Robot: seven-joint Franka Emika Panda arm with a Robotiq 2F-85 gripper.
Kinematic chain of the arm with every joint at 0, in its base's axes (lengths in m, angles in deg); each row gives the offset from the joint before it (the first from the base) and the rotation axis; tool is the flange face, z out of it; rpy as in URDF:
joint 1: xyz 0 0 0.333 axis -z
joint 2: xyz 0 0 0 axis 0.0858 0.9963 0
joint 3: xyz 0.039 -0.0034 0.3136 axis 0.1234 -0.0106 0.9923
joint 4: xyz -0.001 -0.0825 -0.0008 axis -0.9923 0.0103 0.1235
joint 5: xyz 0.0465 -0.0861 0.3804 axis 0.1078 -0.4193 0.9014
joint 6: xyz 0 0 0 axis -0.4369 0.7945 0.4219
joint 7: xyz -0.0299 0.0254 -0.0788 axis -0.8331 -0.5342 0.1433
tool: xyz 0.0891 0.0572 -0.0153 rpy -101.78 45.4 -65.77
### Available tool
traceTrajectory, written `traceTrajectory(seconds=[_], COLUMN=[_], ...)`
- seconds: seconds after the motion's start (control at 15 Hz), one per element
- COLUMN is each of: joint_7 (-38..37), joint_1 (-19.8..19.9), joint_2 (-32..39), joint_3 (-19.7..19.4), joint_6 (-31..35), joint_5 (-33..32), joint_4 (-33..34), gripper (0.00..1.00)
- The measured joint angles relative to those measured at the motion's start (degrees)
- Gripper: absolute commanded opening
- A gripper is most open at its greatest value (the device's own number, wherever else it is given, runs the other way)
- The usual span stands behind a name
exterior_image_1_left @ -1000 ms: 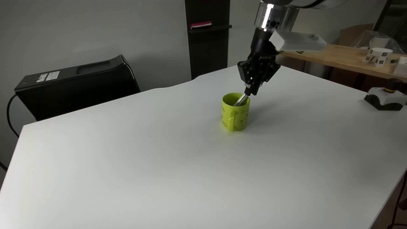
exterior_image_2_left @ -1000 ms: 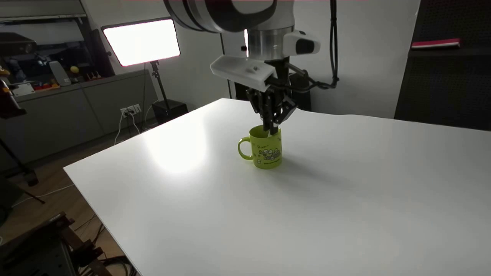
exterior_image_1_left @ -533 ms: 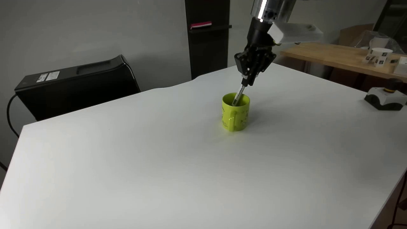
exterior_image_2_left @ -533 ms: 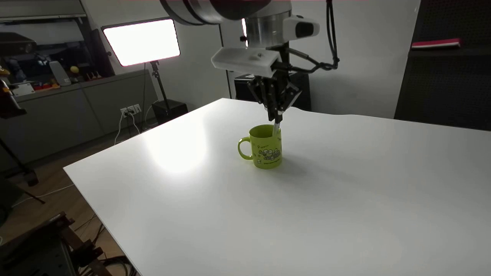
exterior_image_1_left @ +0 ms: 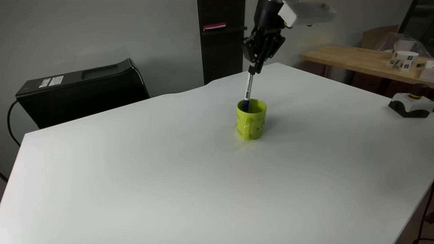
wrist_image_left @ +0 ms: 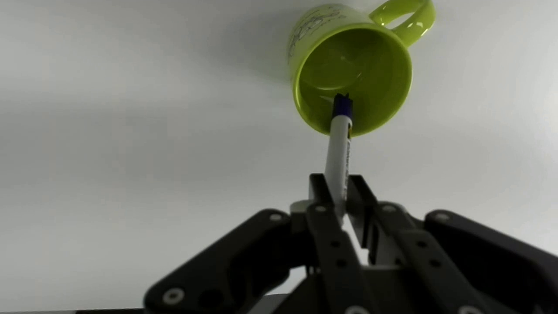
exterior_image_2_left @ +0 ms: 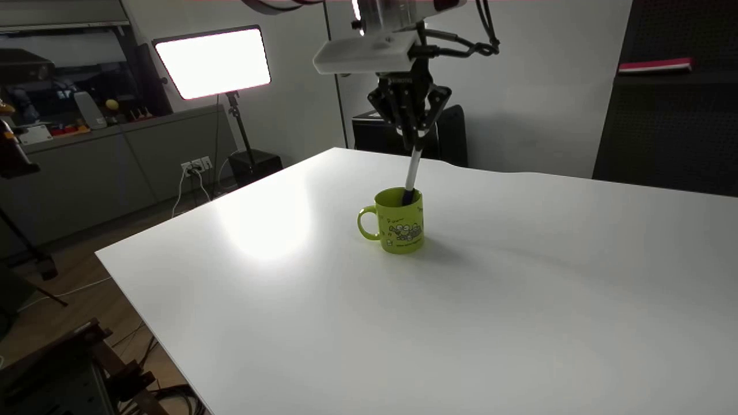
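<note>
The gripper (wrist_image_left: 338,185) is clamped on the white marker (wrist_image_left: 338,148), its fingers (wrist_image_left: 361,192) pinching the upper part of the barrel while the rest of it points down and away from them. Below the gripper, in both exterior views, the green mug (exterior_image_1_left: 251,128) stands upright on the white counter (exterior_image_1_left: 152,176), with the marker's dark blue end (wrist_image_left: 342,107) just inside its open top. The marker leans a little rather than hanging plumb. Seen from the wrist, that end lies over the inner wall (wrist_image_left: 372,114) on the side nearest the gripper; whether the two touch cannot be told. The handle (wrist_image_left: 422,22) is on the side of the mug farther from the gripper.

The step in hand looks to be passing the marker through the mug's open top; the pose alone does not settle whether inward or outward. Either way, the next move calls for a firm pinch and slow travel along the marker's own line, so that it neither drags nor tips the mug.
</note>
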Motion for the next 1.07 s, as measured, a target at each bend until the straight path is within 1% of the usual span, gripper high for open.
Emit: traceTrajectory(seconds=[0.53,0.67,1.07], joint_7=[0.07,1.16,5.91], joint_1=[-1.17,-0.98,-0.41], joint_2=[-0.90,-0.89,0.75], joint_3=[0.58,1.75,5.24], joint_6=[-1.01,-2.22,-7.91], joint_5=[-0.91,0.88,8.91], joint_4=[3.49,4.39,7.71], gripper=[0.04,0.04,0.04])
